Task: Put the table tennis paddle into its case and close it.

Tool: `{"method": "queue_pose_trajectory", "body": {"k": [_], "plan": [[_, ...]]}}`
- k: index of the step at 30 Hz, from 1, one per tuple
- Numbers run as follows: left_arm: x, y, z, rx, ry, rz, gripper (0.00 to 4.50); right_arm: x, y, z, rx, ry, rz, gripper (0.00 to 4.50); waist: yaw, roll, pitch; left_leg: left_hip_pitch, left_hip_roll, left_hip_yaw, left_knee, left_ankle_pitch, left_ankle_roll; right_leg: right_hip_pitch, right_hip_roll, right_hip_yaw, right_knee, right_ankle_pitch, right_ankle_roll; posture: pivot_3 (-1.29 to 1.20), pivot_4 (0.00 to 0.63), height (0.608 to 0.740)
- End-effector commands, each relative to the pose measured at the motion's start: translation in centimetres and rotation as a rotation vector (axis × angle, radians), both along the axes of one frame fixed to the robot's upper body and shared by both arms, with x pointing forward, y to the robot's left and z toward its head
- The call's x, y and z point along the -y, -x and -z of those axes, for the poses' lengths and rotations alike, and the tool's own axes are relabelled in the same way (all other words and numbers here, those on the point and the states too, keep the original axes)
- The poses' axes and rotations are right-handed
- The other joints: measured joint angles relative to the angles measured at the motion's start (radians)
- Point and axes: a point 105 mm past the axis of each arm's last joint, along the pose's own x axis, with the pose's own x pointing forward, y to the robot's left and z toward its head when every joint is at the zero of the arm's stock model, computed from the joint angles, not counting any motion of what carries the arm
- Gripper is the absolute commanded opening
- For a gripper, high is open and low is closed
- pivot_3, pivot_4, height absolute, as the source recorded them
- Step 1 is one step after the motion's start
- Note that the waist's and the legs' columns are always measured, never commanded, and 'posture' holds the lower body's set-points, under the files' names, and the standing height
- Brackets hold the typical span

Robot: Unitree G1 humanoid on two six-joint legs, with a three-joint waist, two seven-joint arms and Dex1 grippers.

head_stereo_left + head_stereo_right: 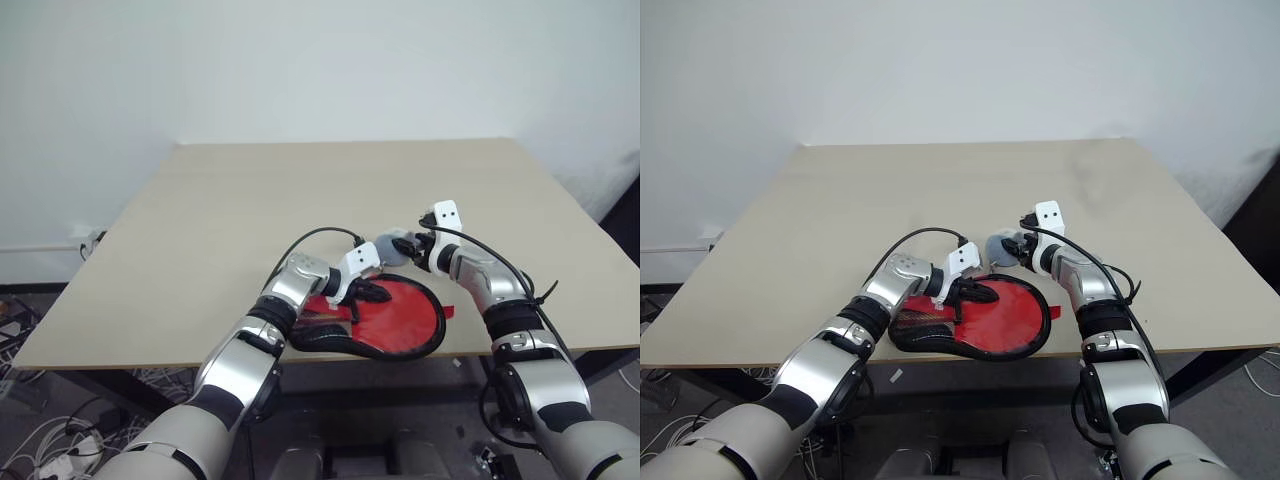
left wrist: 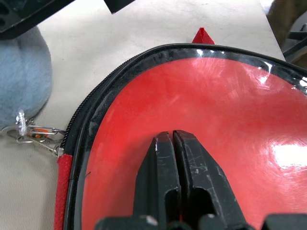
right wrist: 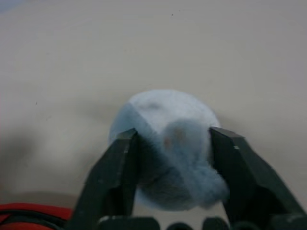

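Paddle case, a black-edged cover with a shiny red front, lies flat near the front edge of a pale wooden surface. The paddle itself cannot be made out separately; judging by the full, rounded shape of the case, it is probably already inside. The left hand rests on the red panel with its two black fingers pressed together, holding nothing, seemingly pinning the case down. Just beyond the case's edge, the right hand has its fingers on either side of a fluffy grey-blue ball tag, touching it on both sides. That tag hangs by a small metal ring from the zip. What remains, it seems, is pulling the tag to run the zip around and shut the case.
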Motion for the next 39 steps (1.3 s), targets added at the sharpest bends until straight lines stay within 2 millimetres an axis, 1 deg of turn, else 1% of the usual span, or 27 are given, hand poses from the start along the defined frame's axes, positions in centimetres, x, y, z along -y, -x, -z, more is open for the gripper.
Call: {"method": "queue_pose_trajectory", "body": {"k": [1,5,6,7,12,15,21,26,32,36,39], "plan": [[-1.9,1.1,3.5,-0.091,-0.15,-0.019,0.0,-0.1,-0.5,-1.6,0.028,-0.043,0.011,1.1,0.0,0.0,0.0,0.0,0.0,0.0,0.0,0.0,0.0,0.0,0.0,0.0,0.0,0.0,0.0,0.0,0.0,0.74],[-1.9,1.1,3.6,-0.089,-0.158,-0.024,0.0,0.8,-0.6,-1.6,0.009,-0.065,0.071,0.18,0.0,0.0,0.0,0.0,0.0,0.0,0.0,0.0,0.0,0.0,0.0,0.0,0.0,0.0,0.0,0.0,0.0,0.74],[-1.9,1.1,3.7,-0.088,-0.159,-0.024,0.0,1.1,-0.6,-1.6,0.007,-0.067,0.081,0.06,0.0,0.0,0.0,0.0,0.0,0.0,0.0,0.0,0.0,0.0,0.0,0.0,0.0,0.0,0.0,0.0,0.0,0.74],[-1.9,1.1,3.7,-0.087,-0.16,-0.026,0.0,1.4,-0.5,-1.6,0.006,-0.067,0.093,0.02,0.0,0.0,0.0,0.0,0.0,0.0,0.0,0.0,0.0,0.0,0.0,0.0,0.0,0.0,0.0,0.0,0.0,0.74],[-2.0,1.0,3.8,-0.083,-0.166,-0.033,0.0,3.5,0.2,-1.4,0.011,-0.006,0.129,0.02,0.001,0.0,0.0,-0.001,-0.001,0.0,0.0,0.0,0.0,0.0,-0.001,0.0,0.0,0.0,0.0,0.0,0.0,0.74],[-1.9,1.0,3.9,-0.082,-0.17,-0.034,0.0,5.3,1.0,-1.1,0.025,0.077,0.139,0.02,0.003,0.0,0.0,-0.001,-0.001,0.0,0.0,0.0,0.0,0.0,-0.001,0.0,-0.001,0.0,0.0,0.0,0.0,0.74],[-1.8,1.2,4.1,-0.081,-0.176,-0.031,0.0,8.5,2.1,-1.7,0.048,0.174,0.172,0.02,0.011,0.001,0.0,-0.003,-0.001,-0.001,0.001,0.0,0.0,0.0,-0.002,0.0,-0.001,-0.001,-0.002,0.0,0.0,0.74],[-1.6,1.3,4.2,-0.08,-0.177,-0.029,0.0,10.0,3.5,-1.7,0.053,0.287,0.128,0.02,0.01,0.001,-0.001,-0.005,-0.001,0.0,0.004,0.0,0.0,0.002,-0.003,-0.001,-0.002,-0.002,-0.002,0.0,0.0,0.74],[-1.6,1.3,4.3,-0.079,-0.177,-0.03,0.0,11.7,4.6,-1.6,0.041,0.375,0.11,0.02,0.01,0.001,0.0,-0.006,0.0,-0.001,0.005,0.0,0.0,0.003,-0.004,-0.004,-0.004,-0.002,-0.003,0.0,0.0,0.74],[-1.6,1.2,4.3,-0.078,-0.182,-0.035,0.0,13.3,6.7,-1.3,0.023,0.466,0.04,0.02,0.012,0.002,-0.001,-0.007,0.007,0.001,0.005,0.0,0.0,0.007,-0.007,-0.011,-0.007,-0.002,-0.003,0.0,0.0,0.74],[-1.6,1.2,4.3,-0.078,-0.183,-0.034,0.0,13.9,7.6,-1.2,0.01,0.496,0.008,0.02,0.012,0.003,-0.002,-0.006,0.009,0.0,0.004,-0.003,0.001,0.012,-0.007,-0.015,-0.014,-0.002,-0.003,0.0,0.0,0.74]]}}
